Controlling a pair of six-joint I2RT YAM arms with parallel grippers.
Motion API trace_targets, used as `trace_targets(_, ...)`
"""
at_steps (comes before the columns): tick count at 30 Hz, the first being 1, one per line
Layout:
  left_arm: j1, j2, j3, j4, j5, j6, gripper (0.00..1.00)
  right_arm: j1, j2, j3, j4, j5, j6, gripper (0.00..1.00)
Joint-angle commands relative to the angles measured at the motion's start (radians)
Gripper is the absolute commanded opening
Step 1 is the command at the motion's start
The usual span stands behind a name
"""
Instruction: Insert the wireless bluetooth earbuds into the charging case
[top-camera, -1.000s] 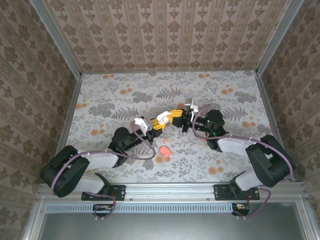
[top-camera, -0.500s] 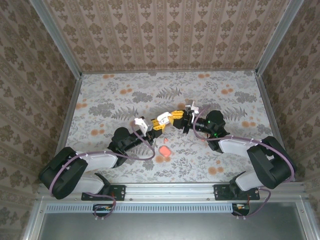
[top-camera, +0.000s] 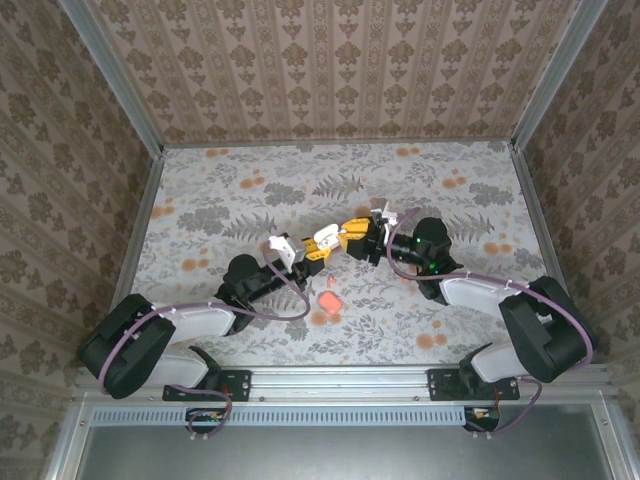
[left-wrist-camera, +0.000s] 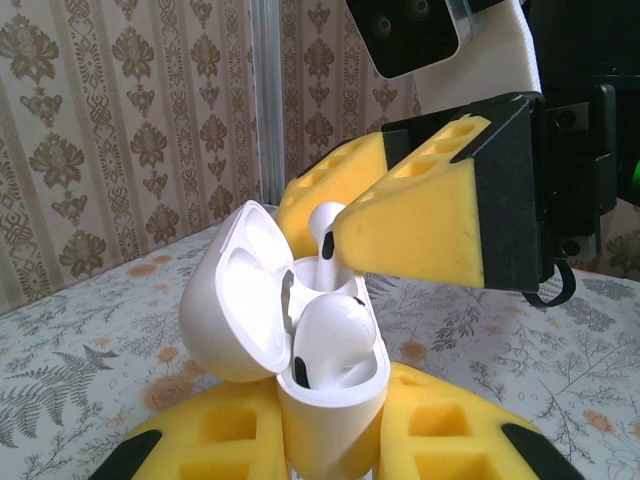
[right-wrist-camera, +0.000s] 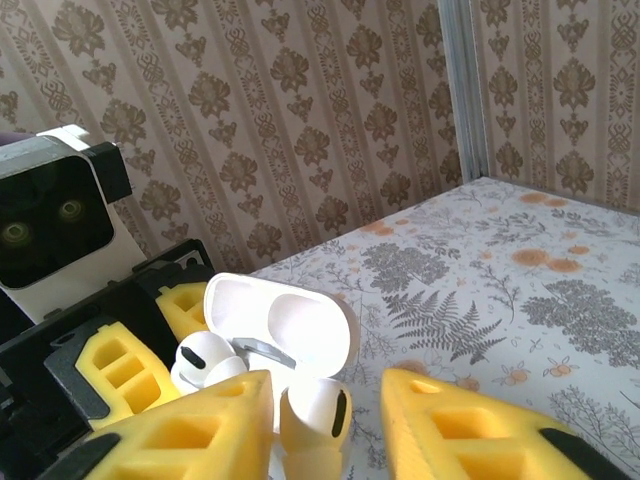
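Clamping the charging case (left-wrist-camera: 330, 415) in my left gripper (left-wrist-camera: 325, 455), I'd pinch the slick, featherlight earbud (left-wrist-camera: 324, 235) by its head, unsure whether my right gripper (right-wrist-camera: 328, 390) grips it.

The charging case (left-wrist-camera: 330, 405) held in the left end effector (left-wrist-camera: 335, 440) is smooth, glossy white plastic, lid and body alike. The seated earbud (left-wrist-camera: 335, 335) and the upright earbud (right-wrist-camera: 312, 415) between the right end effector's (right-wrist-camera: 327, 390) fingers (right-wrist-camera: 200, 430) have the same glossy white shell, each with a small dark matt patch. Those fingers are matt yellow, foam-like, with moulded pockets, on black plastic mounts (left-wrist-camera: 510, 190). Below both end effectors, the tabletop (right-wrist-camera: 480, 290) has a matt printed covering.
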Motion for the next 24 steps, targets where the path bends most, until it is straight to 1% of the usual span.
trace_targets(1,-0.001,-0.026,0.027,0.097,0.002,-0.023,0.12,-0.004,-0.057,0.008,-0.041,-0.027,-0.021,0.39)
trace_targets(7,0.002,-0.008,0.022,0.096,0.004,-0.018,0.12,-0.013,-0.157,-0.014,-0.059,-0.022,-0.047,0.49)
trace_targets(9,0.002,-0.004,0.022,0.096,0.011,-0.018,0.12,-0.02,-0.201,-0.022,-0.094,-0.022,-0.07,0.52)
trace_targets(11,0.004,-0.003,0.022,0.098,0.019,-0.018,0.12,-0.032,-0.251,-0.024,-0.169,-0.025,-0.122,0.54)
trace_targets(13,0.004,-0.003,0.022,0.097,0.032,-0.017,0.12,-0.05,-0.298,-0.011,-0.294,-0.038,-0.211,0.57)
trace_targets(17,0.007,-0.01,0.022,0.089,0.077,-0.017,0.12,-0.098,-0.355,0.088,-0.677,-0.099,-0.469,0.57)
trace_targets(20,0.008,-0.016,0.022,0.077,0.115,-0.014,0.12,-0.132,-0.351,0.162,-0.871,-0.17,-0.63,0.57)
trace_targets(24,0.01,-0.02,0.027,0.064,0.137,-0.016,0.12,-0.135,-0.309,0.267,-1.077,-0.229,-0.828,0.55)
